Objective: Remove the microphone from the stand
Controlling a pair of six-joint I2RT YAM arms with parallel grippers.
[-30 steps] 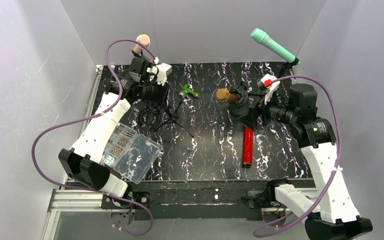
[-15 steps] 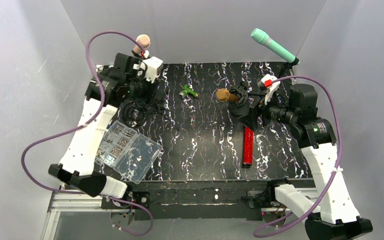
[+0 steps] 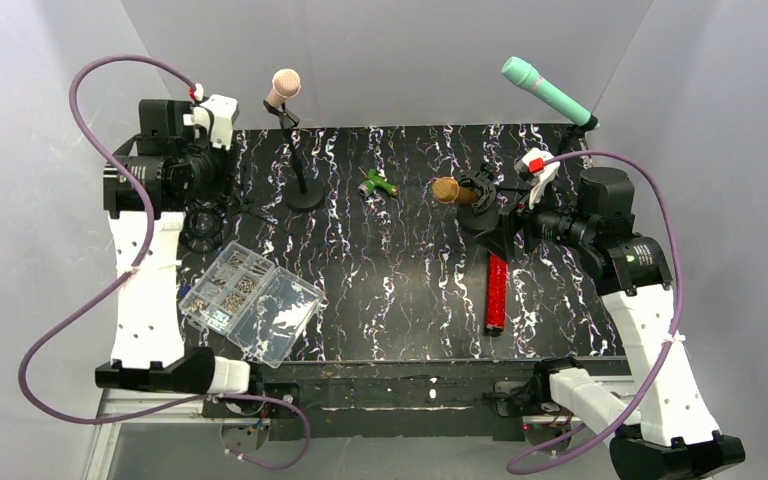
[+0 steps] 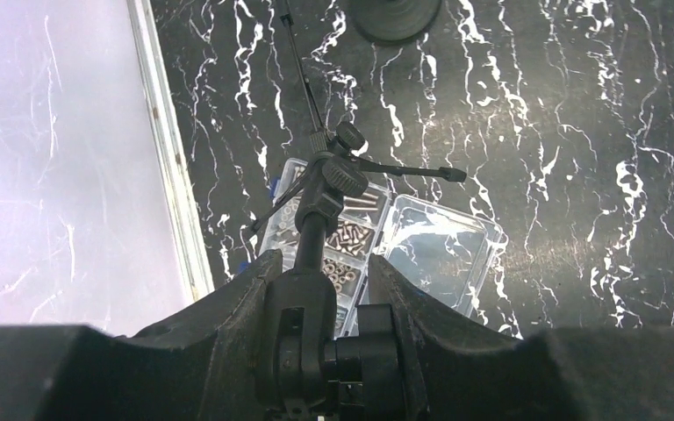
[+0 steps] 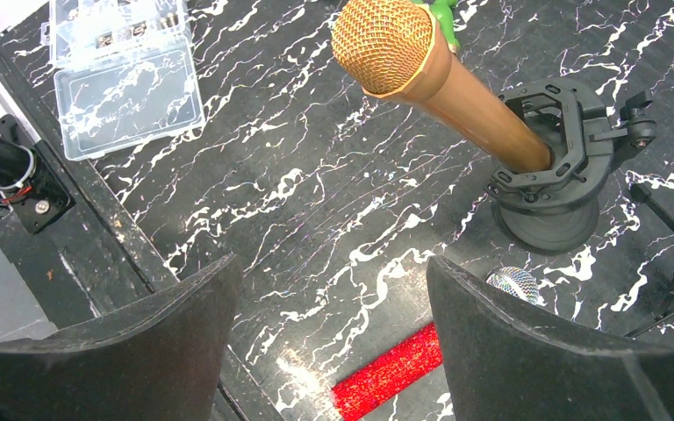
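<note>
Microphone [image 5: 443,81] with the gold mesh head sat slanted in the black clip stand [image 5: 555,167], just ahead of your right gripper [image 5: 329,289] and up to its right. Its long axis ran from the clip out toward the table's middle, head end away from that arm. Your right gripper's jaws stood wide apart with nothing between them. Your left gripper [image 4: 320,274] was clamped on a small tripod stand [image 4: 335,174] off by the table's left edge, well apart, so the right arm was plainly the nearer. The black marbled table [image 3: 410,300] lay flat ahead of the jaws. A red glitter microphone [image 5: 388,373] lay just beside the stand's base, so I judge you had little room low down.
</note>
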